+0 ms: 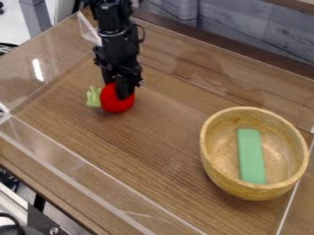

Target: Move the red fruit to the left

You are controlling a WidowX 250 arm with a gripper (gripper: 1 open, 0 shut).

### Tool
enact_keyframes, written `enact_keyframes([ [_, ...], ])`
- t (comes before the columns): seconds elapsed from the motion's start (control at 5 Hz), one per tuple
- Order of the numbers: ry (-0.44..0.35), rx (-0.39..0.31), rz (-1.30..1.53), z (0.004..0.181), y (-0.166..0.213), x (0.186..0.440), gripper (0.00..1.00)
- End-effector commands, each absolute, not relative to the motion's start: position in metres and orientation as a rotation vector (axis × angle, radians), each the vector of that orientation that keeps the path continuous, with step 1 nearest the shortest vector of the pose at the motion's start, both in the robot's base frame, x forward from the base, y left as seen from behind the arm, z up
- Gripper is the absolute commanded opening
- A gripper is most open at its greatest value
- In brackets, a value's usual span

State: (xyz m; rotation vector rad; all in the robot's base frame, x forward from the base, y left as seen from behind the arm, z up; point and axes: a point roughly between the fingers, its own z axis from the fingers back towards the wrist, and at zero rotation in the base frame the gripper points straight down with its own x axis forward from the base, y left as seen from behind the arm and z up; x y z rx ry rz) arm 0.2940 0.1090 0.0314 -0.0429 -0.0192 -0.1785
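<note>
The red fruit (117,99) is small and round with a light-green leafy stem on its left side, and it sits low over the wooden table, left of centre. My gripper (120,89) points straight down onto its top, black fingers shut on the red fruit. The arm rises from it toward the upper left of the view. Whether the fruit rests on the wood or hangs just above it is unclear.
A wooden bowl (221,162) stands at the right with a flat green rectangular piece (252,154) lying inside. Clear acrylic walls (50,156) ring the table, with a low front wall and a folded clear bracket at the back left.
</note>
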Motion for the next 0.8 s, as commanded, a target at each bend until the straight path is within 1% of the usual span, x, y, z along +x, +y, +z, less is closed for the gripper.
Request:
enact_keyframes([
  [0.0,-0.042,-0.051,-0.175,0.030,0.122,0.293,0.00],
  [0.4,-0.058,-0.078,0.007,0.055,0.117,0.292,0.00],
  [0.6,-0.055,-0.090,0.010,0.056,0.122,0.294,0.00],
])
